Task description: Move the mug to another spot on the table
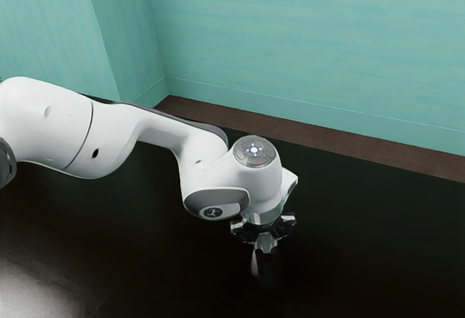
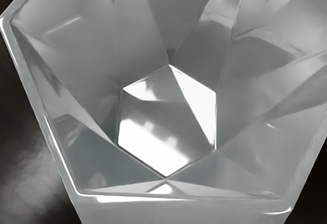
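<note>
One faceted grey mug (image 2: 168,127) directly beneath the white arm (image 1: 145,140), above the dark tabletop (image 1: 378,245), well in from its far edge, fingers' grip cannot be told

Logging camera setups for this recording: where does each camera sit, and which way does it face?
Exterior view: beside the arm and above table height, looking down across the dark table toward the teal walls. The white arm enters from the exterior view's left and bends down over the mug.
Wrist view: mounted at the arm's end, facing straight down into the mug's faceted inside.
Shared: both views show the mug and the dark table around it.
</note>
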